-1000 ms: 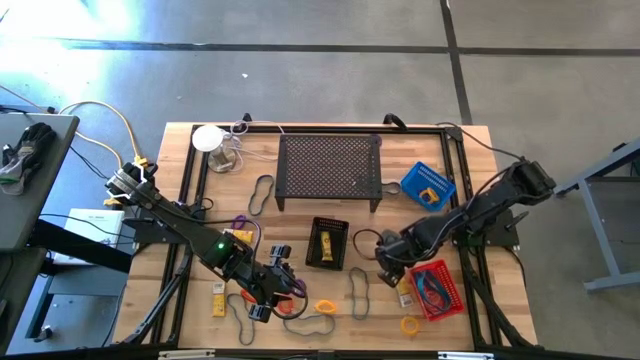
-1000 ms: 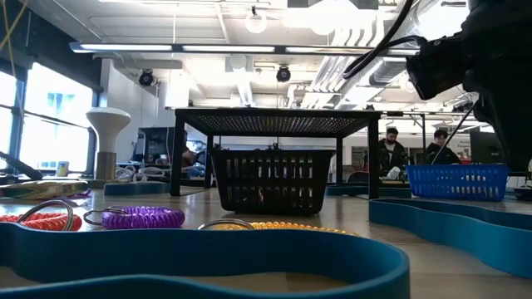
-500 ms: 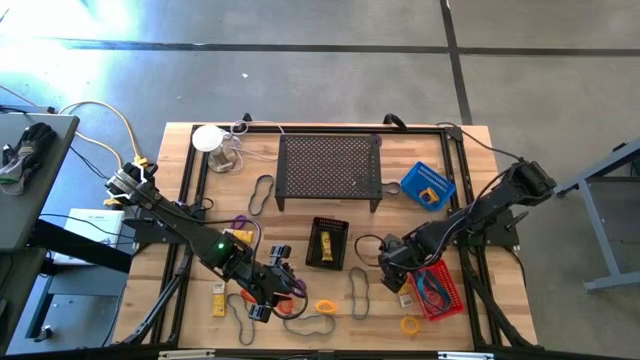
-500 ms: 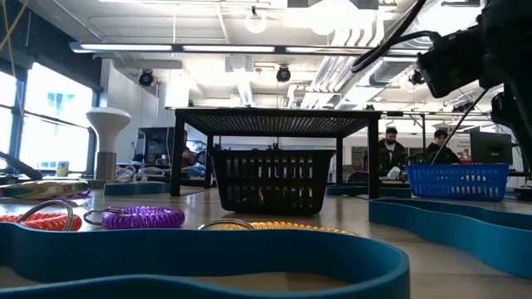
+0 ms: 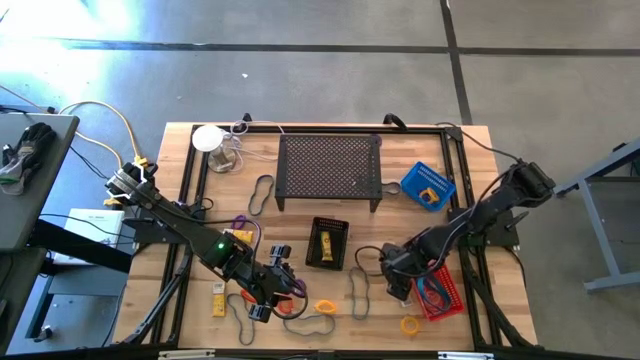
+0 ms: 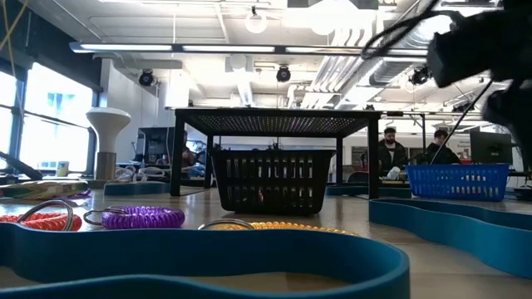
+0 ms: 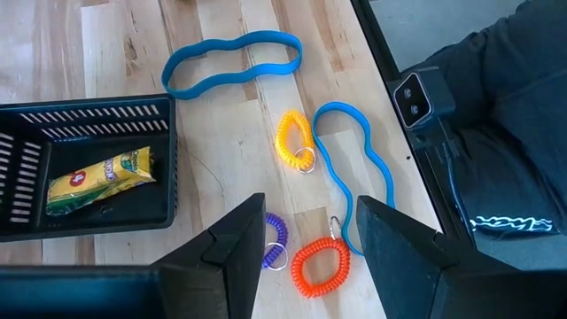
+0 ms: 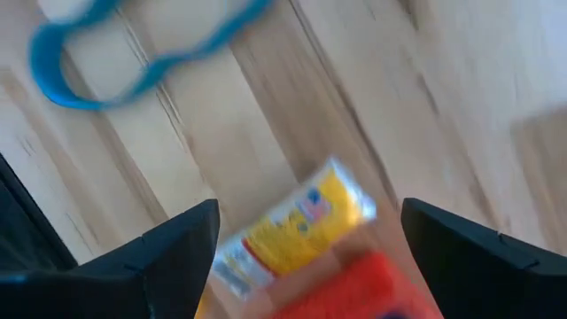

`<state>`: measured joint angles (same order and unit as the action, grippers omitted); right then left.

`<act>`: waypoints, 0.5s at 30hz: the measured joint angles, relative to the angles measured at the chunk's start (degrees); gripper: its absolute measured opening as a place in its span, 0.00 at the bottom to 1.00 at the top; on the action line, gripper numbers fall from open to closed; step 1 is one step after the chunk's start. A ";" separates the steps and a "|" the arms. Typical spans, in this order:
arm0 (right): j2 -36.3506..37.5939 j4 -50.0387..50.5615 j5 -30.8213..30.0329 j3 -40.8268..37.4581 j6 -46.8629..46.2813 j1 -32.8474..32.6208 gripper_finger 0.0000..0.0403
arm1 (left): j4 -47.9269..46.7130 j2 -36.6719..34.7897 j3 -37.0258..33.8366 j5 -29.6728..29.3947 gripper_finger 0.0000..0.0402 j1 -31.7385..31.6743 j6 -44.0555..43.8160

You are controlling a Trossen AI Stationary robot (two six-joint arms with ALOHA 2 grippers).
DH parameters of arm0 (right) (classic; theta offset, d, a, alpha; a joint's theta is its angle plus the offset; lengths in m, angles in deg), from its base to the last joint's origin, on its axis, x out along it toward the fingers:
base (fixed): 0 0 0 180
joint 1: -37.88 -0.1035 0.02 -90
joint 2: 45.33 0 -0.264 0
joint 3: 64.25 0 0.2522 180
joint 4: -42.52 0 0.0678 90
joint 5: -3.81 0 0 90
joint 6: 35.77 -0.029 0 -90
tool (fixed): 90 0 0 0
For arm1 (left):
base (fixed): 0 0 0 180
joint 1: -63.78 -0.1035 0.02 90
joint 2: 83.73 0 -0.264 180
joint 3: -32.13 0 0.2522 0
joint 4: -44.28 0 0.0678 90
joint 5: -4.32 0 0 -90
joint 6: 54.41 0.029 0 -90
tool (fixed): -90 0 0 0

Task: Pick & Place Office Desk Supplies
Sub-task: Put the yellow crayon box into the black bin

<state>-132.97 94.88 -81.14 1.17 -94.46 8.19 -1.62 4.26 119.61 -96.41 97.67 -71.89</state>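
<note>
Two grippers: I have one at work and one waiting.
Packet: yellow packet [image 8: 297,226] lies flat on the wood, touching the red basket [image 5: 440,290]; glossy printed wrapper, oblong, probably slippery.
Right gripper [image 5: 397,283]: jaws spread wide, nothing between them, hanging just above that packet at the basket's inner edge.
Second packet: already lying in the black basket [image 7: 89,168], same shiny yellow wrapper.
Third packet [image 5: 218,299]: on bare wood near the table's left front.
Rings: orange ring [image 7: 321,266], purple ring [image 7: 275,241] and yellow ring [image 7: 295,140] are springy plastic coils, each with a small metal loop.
Bands: blue bands [image 7: 232,62] are flat, soft, wavy loops lying loose on the boards.
Left gripper [image 5: 268,292]: released, holding nothing, poised over the orange and purple rings.
Risk one: I judge the packet could skid away if my fingers come down on it flat, since the wrapper looks slick and thin.
Risk two: a finger may catch the red basket's mesh wall, as the packet sits hard against it, and drag the basket.
Risk three: the coils could roll or spring out of a pinch.
Table [image 5: 300,215]: pale planked wood, smooth.
</note>
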 joint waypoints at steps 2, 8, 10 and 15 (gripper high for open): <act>0.00 -2.36 -0.22 0.00 0.86 0.26 0.84 | 0.00 0.00 0.00 0.00 0.43 0.00 -0.01; 0.00 -7.88 1.77 0.00 2.97 0.94 0.84 | 0.00 0.00 0.00 -0.01 0.43 0.00 -0.04; 0.00 -8.05 2.47 0.00 1.80 0.74 0.84 | 0.00 0.00 -0.02 0.01 0.43 0.00 -0.04; 0.00 -8.02 2.99 0.00 -2.58 -1.01 0.84 | 0.00 0.00 -0.02 -0.01 0.43 0.00 -0.20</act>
<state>-132.97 86.87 -78.15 1.17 -97.03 7.18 -1.62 4.26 119.59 -96.42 97.67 -72.09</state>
